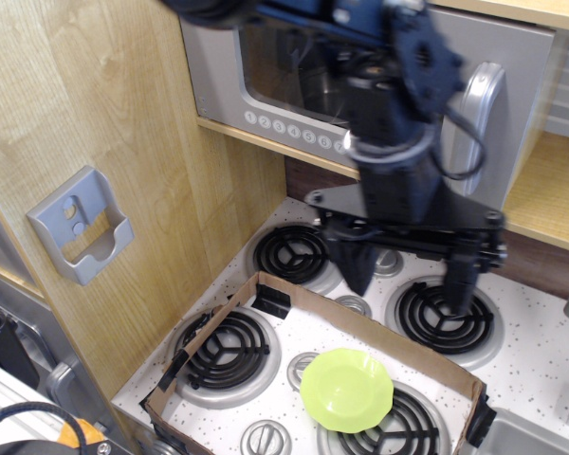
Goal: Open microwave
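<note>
Grey toy microwave [266,76] sits on a wooden shelf at upper centre, door shut flush with its face; clear window door, row of round white number buttons [294,131] along its lower edge, chunky silver handle [481,128] standing vertical at its right side. Black robot arm [389,104] comes in from the top and crosses in front of the window and buttons, partly hiding them. Gripper [408,284] hangs below the shelf, over the toy stovetop [541,360]; fingers [460,280] spread wide apart, nothing between them, pointing down. Right finger above the back-right burner [446,318], left one near the back-left burner [294,254]. Gripper is well below the handle and not touching the microwave. Lower down, an open cardboard tray [360,327] lies across the stovetop; a lime-green plate [346,389] lies in it over the front burners. Small grey pocket-shaped bracket [81,226] fixed to the wooden wall panel at left, well apart from the arm.
</note>
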You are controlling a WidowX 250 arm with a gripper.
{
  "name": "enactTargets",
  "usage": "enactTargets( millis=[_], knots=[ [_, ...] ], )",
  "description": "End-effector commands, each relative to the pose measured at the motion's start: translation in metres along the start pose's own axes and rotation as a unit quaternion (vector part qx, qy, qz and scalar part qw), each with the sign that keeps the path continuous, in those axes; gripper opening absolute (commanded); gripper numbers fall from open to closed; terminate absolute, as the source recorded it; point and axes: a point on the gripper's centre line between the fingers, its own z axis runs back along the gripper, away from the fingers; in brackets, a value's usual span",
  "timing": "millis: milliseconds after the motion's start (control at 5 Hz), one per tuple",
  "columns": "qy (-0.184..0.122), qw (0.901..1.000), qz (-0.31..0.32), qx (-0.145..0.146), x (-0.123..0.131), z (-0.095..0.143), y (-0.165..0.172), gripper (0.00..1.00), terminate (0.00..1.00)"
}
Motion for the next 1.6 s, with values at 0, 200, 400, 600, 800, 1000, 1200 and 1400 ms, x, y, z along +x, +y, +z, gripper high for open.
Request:
enactTargets(
  millis=[0,200,400,600,800,1000,1200,1400],
  knots=[
    [-0.021,0.9993,-0.013,0.029,0.04,0.013,-0.023,1.0,0.0],
    [-0.026,0.9986,-0.032,0.033,0.057,0.015,-0.023,1.0,0.0],
    [-0.024,0.9979,-0.05,0.033,0.072,0.014,-0.016,1.0,0.0],
    [-0.029,0.9968,-0.061,0.042,0.086,0.014,-0.01,1.0,0.0],
    [-0.035,0.9961,-0.067,0.044,0.1,0.013,0.002,1.0,0.0],
    [-0.044,0.9952,-0.073,0.048,0.11,0.012,0.009,1.0,0.0],
    [-0.041,0.9951,-0.077,0.046,0.124,0.011,0.011,1.0,0.0],
    [-0.045,0.9944,-0.083,0.046,0.133,0.013,0.009,1.0,0.0]
  ],
)
